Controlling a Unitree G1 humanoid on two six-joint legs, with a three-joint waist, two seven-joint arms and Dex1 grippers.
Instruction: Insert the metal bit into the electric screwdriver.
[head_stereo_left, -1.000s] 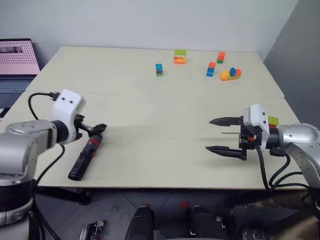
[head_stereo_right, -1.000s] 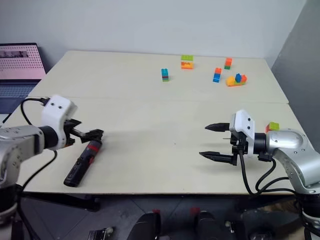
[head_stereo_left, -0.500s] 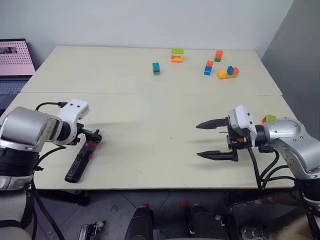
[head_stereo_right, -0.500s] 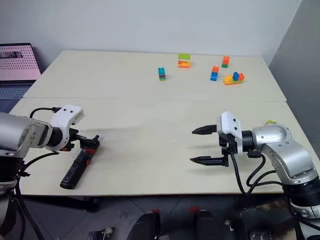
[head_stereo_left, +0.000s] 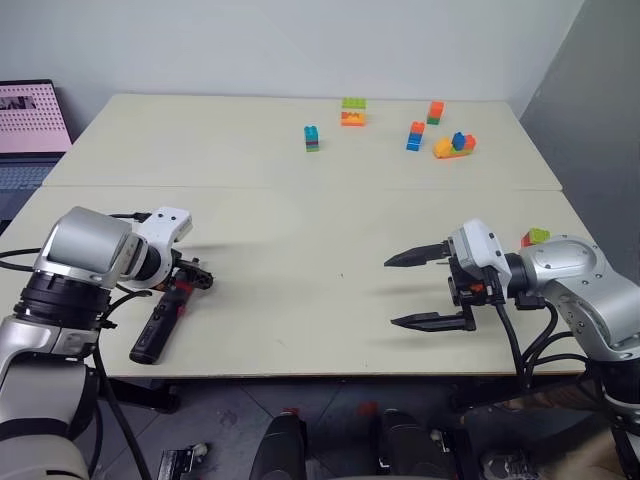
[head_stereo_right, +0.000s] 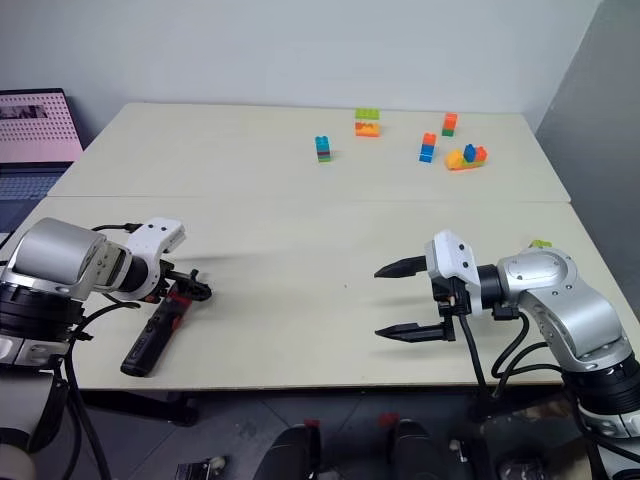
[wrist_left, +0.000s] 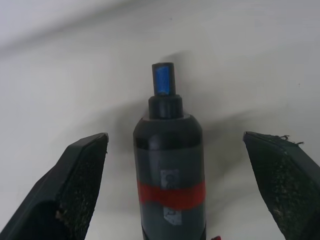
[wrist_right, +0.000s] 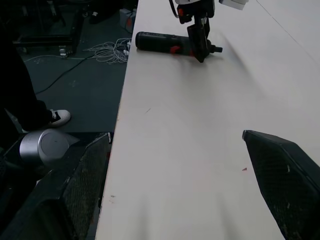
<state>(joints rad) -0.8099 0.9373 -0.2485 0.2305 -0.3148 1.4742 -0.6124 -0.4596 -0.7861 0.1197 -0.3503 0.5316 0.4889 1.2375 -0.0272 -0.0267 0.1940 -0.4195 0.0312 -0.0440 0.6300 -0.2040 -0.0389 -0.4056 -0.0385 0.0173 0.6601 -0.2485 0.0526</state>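
Left wrist view: electric screwdriver (wrist_left: 169, 165) centred low in the frame, black body with a red band, narrow nose with a blue mark pointing toward the top, lying on the pale bench (wrist_left: 250, 65). Left gripper (wrist_left: 192, 180) straddling it, fingers (wrist_left: 75, 185) spread wide at lower left and lower right, clear bench between each pad and the barrel, nothing gripped.

Left eye view: same screwdriver (head_stereo_left: 160, 322) at lower left of the frame, lying slantwise near the bench's front edge, nose toward upper right, rear end toward lower left. Left gripper (head_stereo_left: 185, 283) tilted steeply down over the nose end. Right gripper (head_stereo_left: 422, 290) at lower right of the frame, well apart from the screwdriver, pointing toward frame left, fingers (head_stereo_left: 412, 257) gaping one above the other, holding nothing, hanging well above the bench surface. Metal bit not made out in any view; cannot tell where it lies. Small green block (head_stereo_left: 535, 236) just behind the right wrist, at the right edge of the bench. Coloured toy blocks (head_stereo_left: 414, 135) scattered along the upper middle and upper right of the bench, far from both grippers. Laptop (head_stereo_left: 30, 115) with a pink screen at the upper left edge, beside the bench.
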